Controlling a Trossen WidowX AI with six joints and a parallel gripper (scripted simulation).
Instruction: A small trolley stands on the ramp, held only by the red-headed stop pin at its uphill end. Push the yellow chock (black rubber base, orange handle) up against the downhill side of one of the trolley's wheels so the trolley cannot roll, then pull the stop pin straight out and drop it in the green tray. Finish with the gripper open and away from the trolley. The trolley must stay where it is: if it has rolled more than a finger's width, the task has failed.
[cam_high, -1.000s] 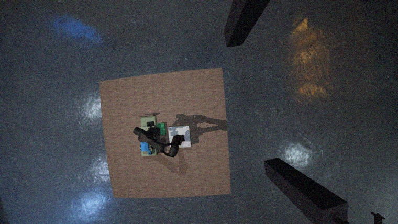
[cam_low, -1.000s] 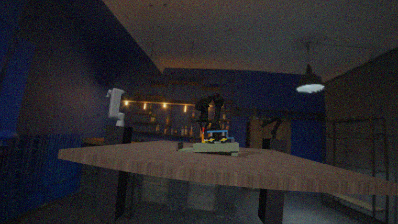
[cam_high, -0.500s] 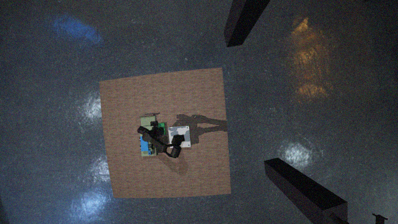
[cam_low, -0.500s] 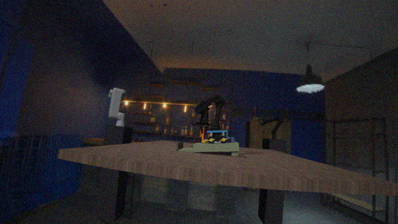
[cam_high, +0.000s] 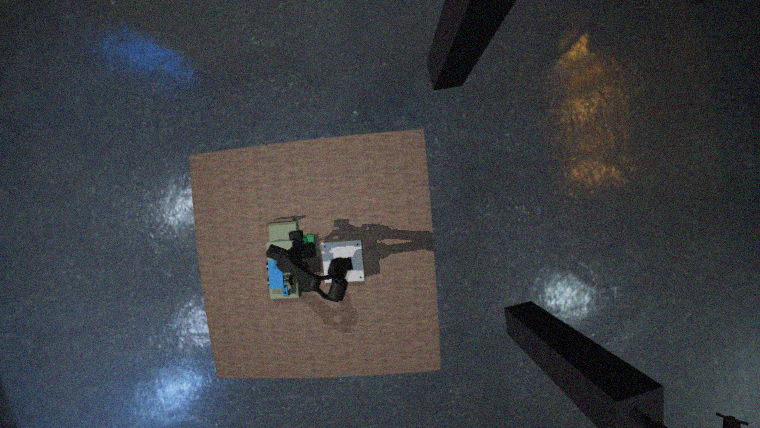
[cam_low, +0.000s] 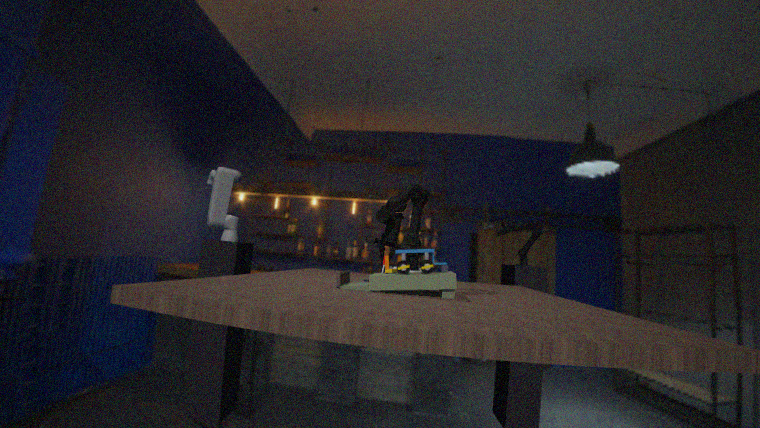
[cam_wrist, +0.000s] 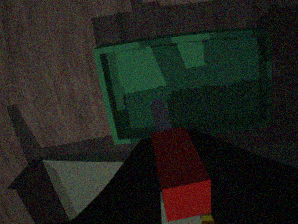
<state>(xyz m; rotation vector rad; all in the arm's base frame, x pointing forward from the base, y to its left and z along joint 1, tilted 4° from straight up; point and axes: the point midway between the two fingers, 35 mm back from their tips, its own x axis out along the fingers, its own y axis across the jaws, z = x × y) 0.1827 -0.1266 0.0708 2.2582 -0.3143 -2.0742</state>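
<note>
My gripper (cam_low: 385, 245) (cam_wrist: 169, 143) is shut on the red-headed stop pin (cam_wrist: 186, 200). In the wrist view the pin's grey shank points toward the green tray (cam_high: 310, 238) (cam_wrist: 106, 95), whose inside shows beyond it. The gripper's fingertips are hidden under the arm in the top view. The blue-topped trolley (cam_high: 275, 273) (cam_low: 414, 250) stands upright on the pale green ramp (cam_high: 283, 231) (cam_low: 412, 281). The yellow chock (cam_low: 388, 269) with its orange handle stands on the ramp at the downhill side of a trolley wheel. Whether they touch is too small to tell.
The black arm (cam_high: 304, 276) (cam_low: 396, 210) reaches over the ramp and tray from the pale base plate (cam_high: 357, 249). A dark upright block (cam_low: 344, 278) stands at the ramp's low end. The brown table (cam_high: 319, 180) (cam_low: 297, 313) carries everything.
</note>
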